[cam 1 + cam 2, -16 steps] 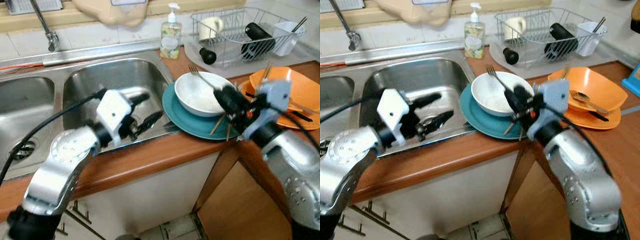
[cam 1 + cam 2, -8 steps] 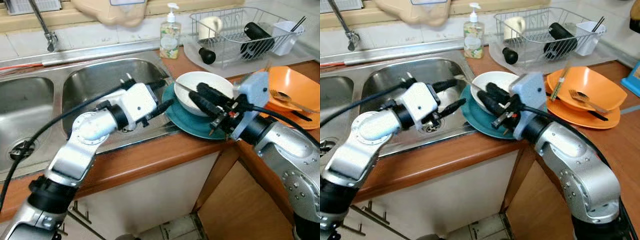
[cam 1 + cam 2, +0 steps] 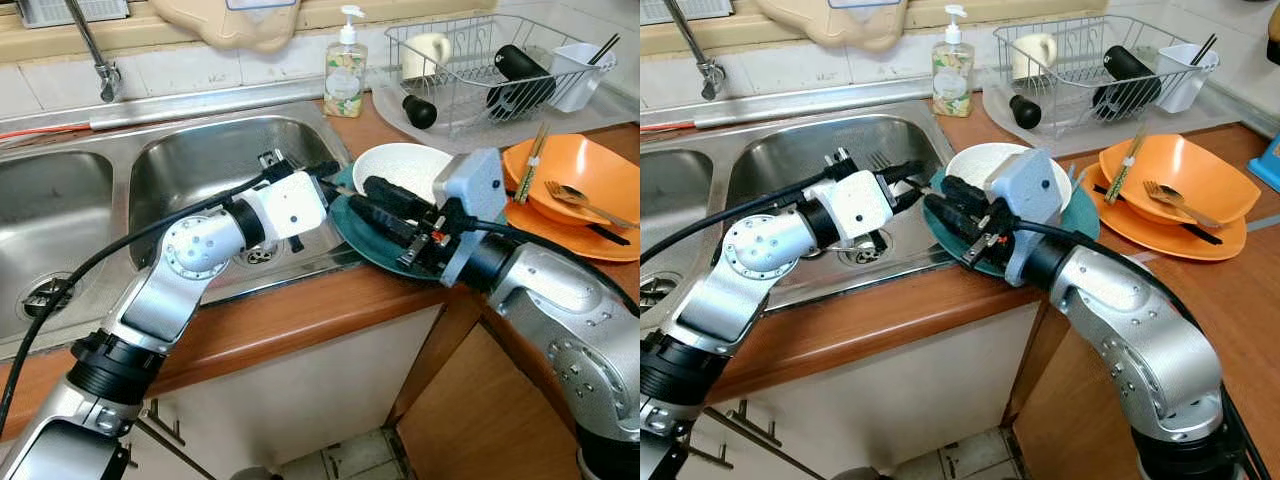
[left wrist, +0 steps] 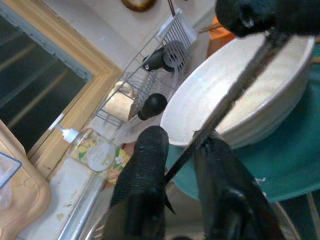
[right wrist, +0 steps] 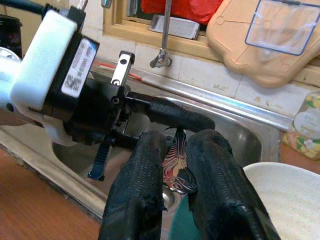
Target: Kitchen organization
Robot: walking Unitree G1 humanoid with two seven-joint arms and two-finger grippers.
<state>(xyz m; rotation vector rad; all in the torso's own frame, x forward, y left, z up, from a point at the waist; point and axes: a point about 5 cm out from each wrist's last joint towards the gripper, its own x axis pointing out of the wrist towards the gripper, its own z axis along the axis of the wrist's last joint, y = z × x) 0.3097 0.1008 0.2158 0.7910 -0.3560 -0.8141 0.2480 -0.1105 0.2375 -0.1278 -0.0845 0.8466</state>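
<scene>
The fork is held by its patterned handle in the right gripper, whose two black fingers are pressed together on it above the teal plate. The fork's thin shaft runs on into the left gripper. That gripper's fingers sit close on either side of the shaft, but I cannot tell whether they actually press it. The two grippers meet tip to tip where the sink's right edge meets the teal plate.

Just beside the grippers, a white bowl sits on the teal plate, which lies on the wooden desk with its edge overlapping the sink rim.

Further to the robot's right, an orange bowl rests on an orange plate. A pair of chopsticks leans across the bowl's rim, and a spoon lies inside it.

Behind these, a wire dish rack holds a mug, a dark bottle and a white cutlery cup. A soap bottle stands between the rack and the sink. The faucet rises at the back of the sink.
</scene>
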